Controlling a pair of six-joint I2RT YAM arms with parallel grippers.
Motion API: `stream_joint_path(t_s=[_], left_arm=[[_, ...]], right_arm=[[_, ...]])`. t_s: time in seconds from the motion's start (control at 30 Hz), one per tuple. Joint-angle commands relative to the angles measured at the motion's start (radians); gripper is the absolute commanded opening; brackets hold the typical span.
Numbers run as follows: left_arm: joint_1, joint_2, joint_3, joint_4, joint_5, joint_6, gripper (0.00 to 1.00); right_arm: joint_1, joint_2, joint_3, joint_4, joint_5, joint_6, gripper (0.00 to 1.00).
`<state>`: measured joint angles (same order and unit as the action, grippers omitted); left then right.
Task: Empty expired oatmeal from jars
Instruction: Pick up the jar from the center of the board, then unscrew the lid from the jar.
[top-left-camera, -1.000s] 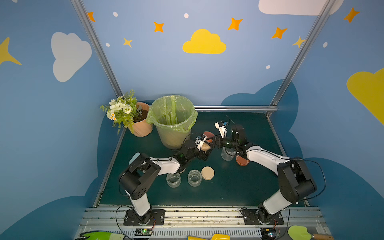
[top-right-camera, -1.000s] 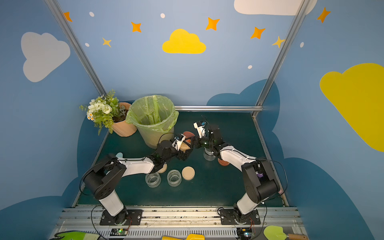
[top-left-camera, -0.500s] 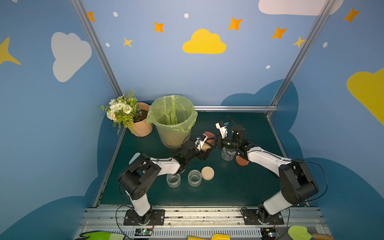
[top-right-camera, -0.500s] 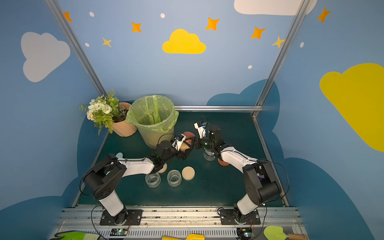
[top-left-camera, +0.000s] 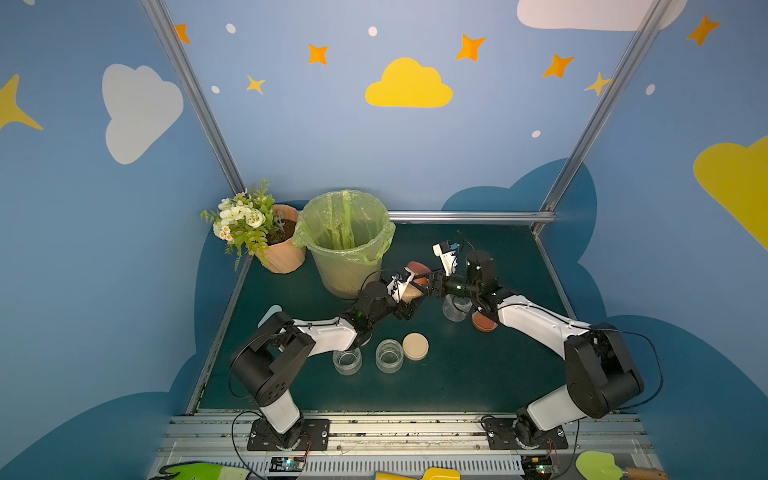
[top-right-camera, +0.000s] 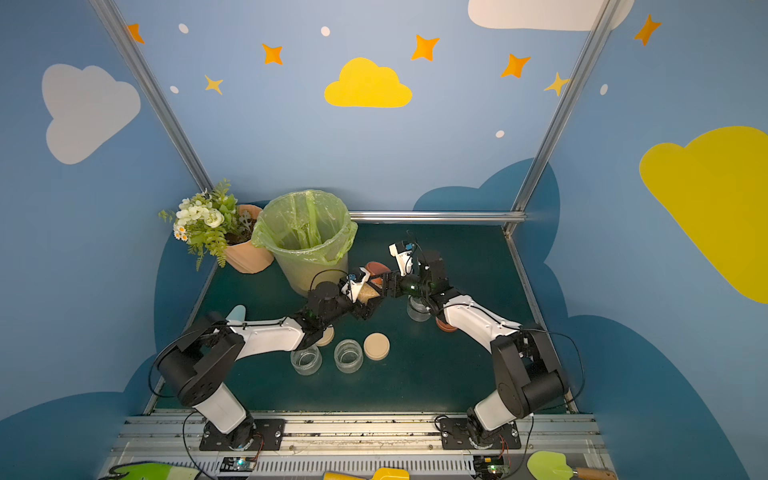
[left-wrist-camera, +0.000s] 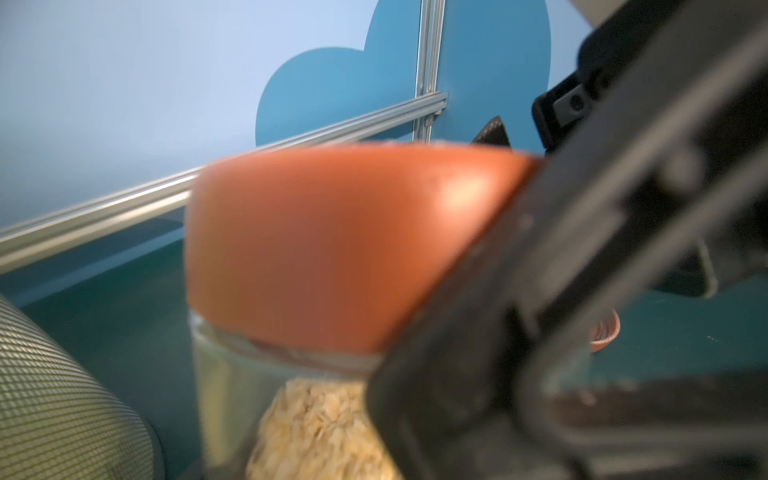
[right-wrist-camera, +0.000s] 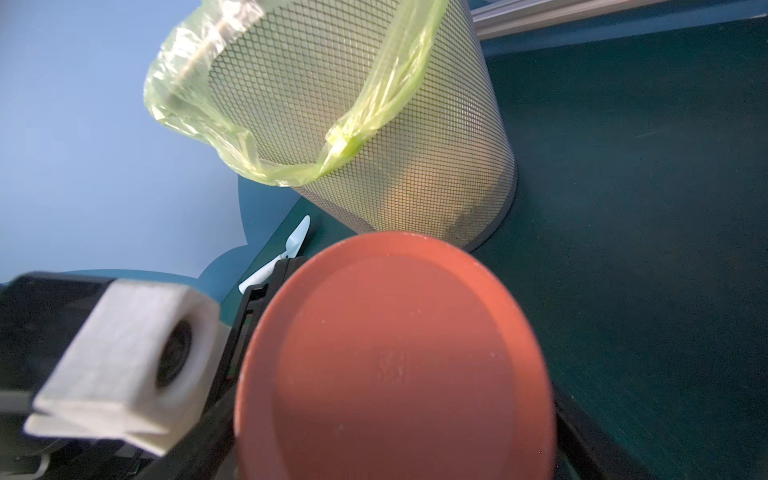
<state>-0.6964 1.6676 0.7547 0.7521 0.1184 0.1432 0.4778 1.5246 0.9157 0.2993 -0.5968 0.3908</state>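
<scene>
Grippers meeting mid-table: left gripper clamped on the single filled jar, oatmeal inside; right gripper pinching that jar's rust-orange lid. One bin just beside at ten o'clock, one flower pot beyond. Three empty jars: first jar at four o'clock, near one loose rust-orange lid; second jar and third jar at six o'clock, near two beige lids, exposed lid and half-hidden lid.

A flower pot is standing just left of a green-lined mesh bin mid-frame, a pale spoon lying lower left.
</scene>
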Motion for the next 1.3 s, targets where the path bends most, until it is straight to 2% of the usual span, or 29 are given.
stream_joint_path(t_s=[0.0, 0.17, 0.3, 0.57, 0.93, 1.1, 1.27], left_arm=[[0.003, -0.059, -0.004, 0.057, 0.046, 0.021, 0.21], [-0.007, -0.105, 0.002, 0.026, 0.076, 0.059, 0.09], [-0.011, -0.127, 0.007, 0.014, 0.086, 0.080, 0.03], [-0.013, -0.131, 0.019, 0.016, 0.106, 0.107, 0.03], [-0.012, -0.115, 0.014, 0.079, 0.070, 0.120, 0.03], [-0.013, -0.125, -0.010, 0.119, 0.071, 0.117, 0.03], [-0.012, -0.144, -0.028, 0.130, 0.081, 0.121, 0.03]], right_arm=[[0.001, -0.056, 0.002, 0.084, -0.037, 0.021, 0.75], [0.001, -0.074, 0.008, 0.077, -0.027, 0.036, 0.86], [0.001, -0.076, 0.018, 0.067, -0.039, 0.049, 0.89], [0.002, -0.093, 0.016, 0.070, -0.108, 0.069, 0.90], [-0.001, -0.212, -0.009, -0.050, -0.075, 0.080, 0.90], [-0.005, -0.231, 0.006, -0.125, -0.017, 0.072, 0.90], [-0.006, -0.241, 0.003, -0.115, -0.005, 0.086, 0.90]])
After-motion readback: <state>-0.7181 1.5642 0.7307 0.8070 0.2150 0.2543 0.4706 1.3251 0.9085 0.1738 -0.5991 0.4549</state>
